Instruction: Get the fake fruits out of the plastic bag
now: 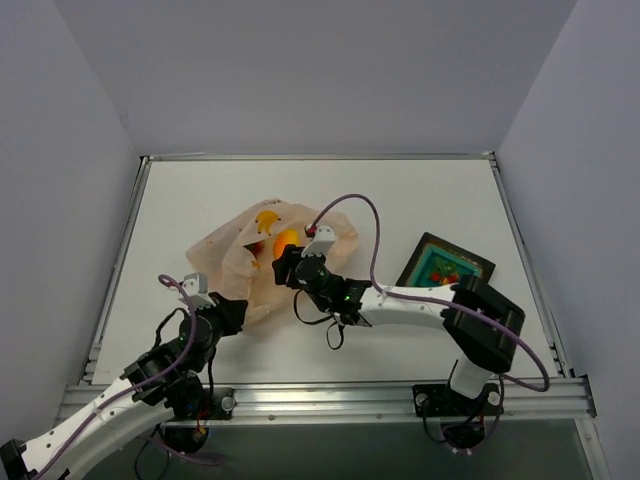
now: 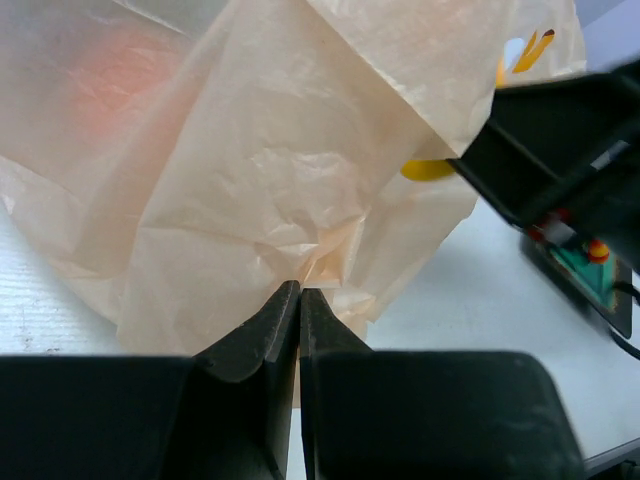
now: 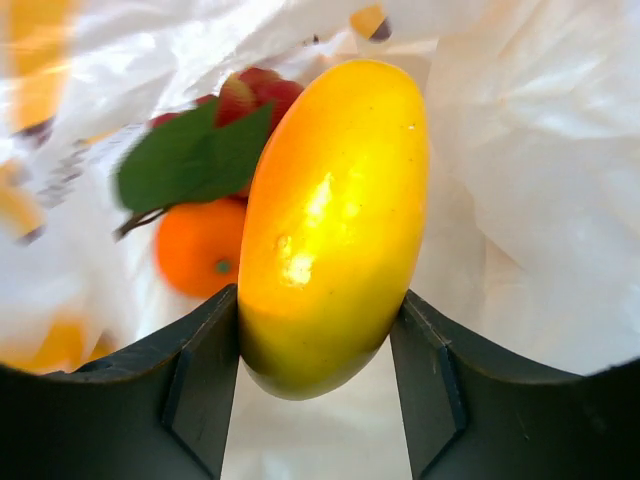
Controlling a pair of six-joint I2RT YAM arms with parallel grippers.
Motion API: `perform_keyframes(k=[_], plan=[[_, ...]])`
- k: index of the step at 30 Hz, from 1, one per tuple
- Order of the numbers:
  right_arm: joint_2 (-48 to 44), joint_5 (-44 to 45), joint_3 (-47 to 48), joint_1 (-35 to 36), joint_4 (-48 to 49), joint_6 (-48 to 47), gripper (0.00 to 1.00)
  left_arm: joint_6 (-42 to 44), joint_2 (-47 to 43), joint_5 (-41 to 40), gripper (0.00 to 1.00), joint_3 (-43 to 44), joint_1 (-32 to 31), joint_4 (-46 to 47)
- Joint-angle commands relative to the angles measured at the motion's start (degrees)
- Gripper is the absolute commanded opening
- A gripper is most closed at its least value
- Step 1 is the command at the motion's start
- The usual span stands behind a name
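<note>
The plastic bag [image 1: 225,255], pale peach with banana prints, lies crumpled left of centre. My left gripper [image 1: 235,312] is shut on its near edge, and the left wrist view shows the film [image 2: 260,180] pinched at the tips of that gripper [image 2: 300,290]. My right gripper [image 1: 285,262] reaches into the bag's mouth. Inside, an oblong yellow-orange mango [image 3: 335,220] stands between the fingers of the right gripper [image 3: 320,295], which press on both its sides. Behind it lie a round orange [image 3: 200,245], a red piece [image 3: 255,90] and a green leaf [image 3: 190,155].
A square dark teal tray [image 1: 445,265] sits on the table to the right, beside my right arm's elbow. The right arm [image 2: 570,140] crosses the left wrist view at the right, close to the bag. Grey walls enclose the table on three sides.
</note>
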Motion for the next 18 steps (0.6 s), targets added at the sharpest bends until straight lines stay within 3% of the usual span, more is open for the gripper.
perform_keyframes(k=[1,5,10,13,14,18], plan=[[-10.66,-1.89,-5.18,0.77,-0.09,-3.59,0.17,1.68,1.36,-1.62,0.02,3.93,0.33,2.8],[-22.0,-1.9,-10.01,0.68,-2.9,-7.11,0.18,1.86,5.05,-1.0,0.02,3.49,0.41,6.14],[-39.57,9.15,-15.9,-0.19,-12.1,-8.8,0.18,1.77,6.11,-0.38,0.02,1.91,0.41,9.22],[-46.79,14.17,-19.15,-6.06,-23.76,-3.01,0.17,2.64,5.15,-0.38,0.02,1.03,0.41,10.28],[-48.11,13.49,-20.29,-11.48,-26.17,0.32,0.17,2.91,4.63,-0.38,0.02,0.86,0.41,10.37],[-51.99,3.66,-25.31,-25.31,-28.65,0.71,0.18,3.97,3.57,0.23,0.02,0.33,0.5,11.07]])
